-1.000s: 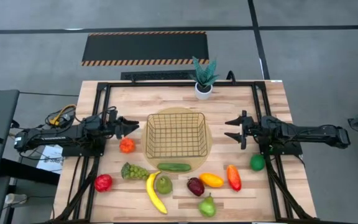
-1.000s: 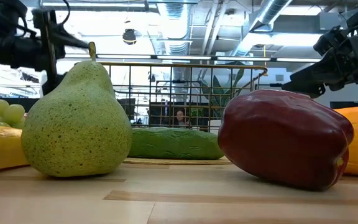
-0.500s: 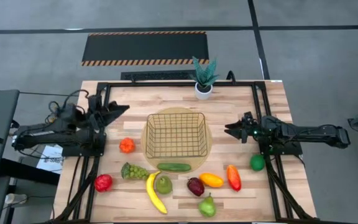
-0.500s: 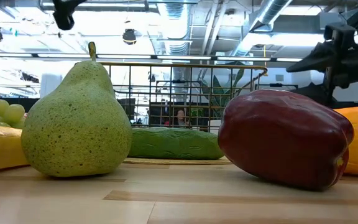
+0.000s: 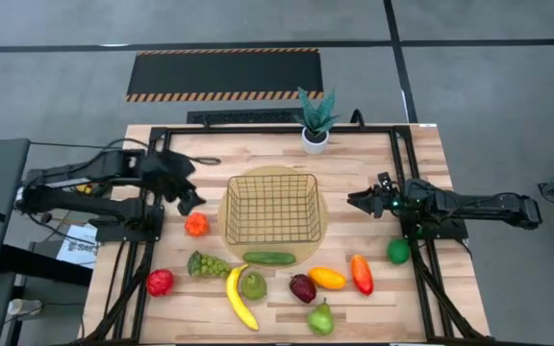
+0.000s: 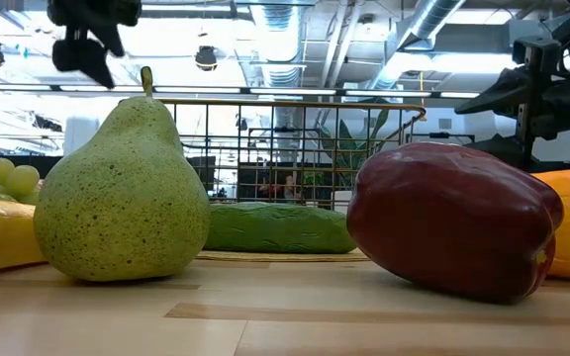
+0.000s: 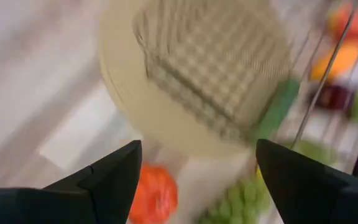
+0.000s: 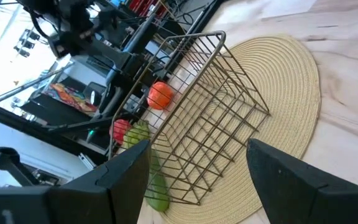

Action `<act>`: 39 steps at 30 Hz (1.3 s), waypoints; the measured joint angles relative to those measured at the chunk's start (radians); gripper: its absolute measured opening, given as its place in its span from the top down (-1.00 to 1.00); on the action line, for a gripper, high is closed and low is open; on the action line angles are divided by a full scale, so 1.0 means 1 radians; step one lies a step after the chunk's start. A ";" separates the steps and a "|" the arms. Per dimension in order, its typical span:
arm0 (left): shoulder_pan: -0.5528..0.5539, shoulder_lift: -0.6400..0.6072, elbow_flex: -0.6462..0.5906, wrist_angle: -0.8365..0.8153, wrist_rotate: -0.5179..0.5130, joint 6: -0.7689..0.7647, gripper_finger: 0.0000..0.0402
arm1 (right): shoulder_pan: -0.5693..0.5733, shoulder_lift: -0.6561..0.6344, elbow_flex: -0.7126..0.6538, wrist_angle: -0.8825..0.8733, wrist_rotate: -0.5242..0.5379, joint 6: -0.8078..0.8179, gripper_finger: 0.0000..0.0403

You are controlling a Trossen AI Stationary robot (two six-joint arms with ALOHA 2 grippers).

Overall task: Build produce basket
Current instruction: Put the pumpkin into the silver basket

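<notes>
No readable text, label, brand, number or sign appears in any view. The only marking is a band of yellow and black diagonal stripes along the edges of the dark floor mat (image 5: 223,74) beyond the table, and it carries no words. A sheet of paper (image 5: 77,246) beside the table is too small to read.

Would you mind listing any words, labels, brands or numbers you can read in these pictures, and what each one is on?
None can be read.
The paper sheet beside the table's left edge carries dark marks, too small to read.
The colourful item in the room beyond the basket is too blurred to read.
The produce and both arms show no legible labels.
</notes>
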 joint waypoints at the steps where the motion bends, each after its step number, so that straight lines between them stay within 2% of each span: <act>1: -0.007 0.021 -0.006 -0.022 0.025 0.003 -0.51 | 0.000 0.000 0.000 0.000 0.000 0.000 -0.42; 6: -0.050 0.081 -0.041 -0.118 0.121 0.051 -0.60 | 0.000 0.000 0.000 -0.001 0.000 0.000 -0.42; 12: -0.081 0.084 -0.113 -0.119 -0.010 0.043 -0.74 | 0.000 0.000 0.000 -0.003 0.000 -0.006 -0.42; 21: -0.119 0.083 -0.218 -0.031 0.037 0.098 -0.88 | 0.000 0.000 0.000 -0.004 0.000 -0.009 -0.42; 28: -0.168 0.084 -0.263 -0.004 -0.157 0.127 -0.93 | 0.000 0.000 0.000 -0.005 0.000 -0.009 -0.42; 36: -0.232 0.084 -0.298 0.043 -0.140 0.047 -0.93 | 0.000 0.000 0.000 -0.008 0.000 -0.009 -0.42; 39: -0.272 0.084 -0.298 0.064 -0.174 0.041 -0.93 | 0.000 0.000 0.000 -0.015 0.001 -0.010 -0.42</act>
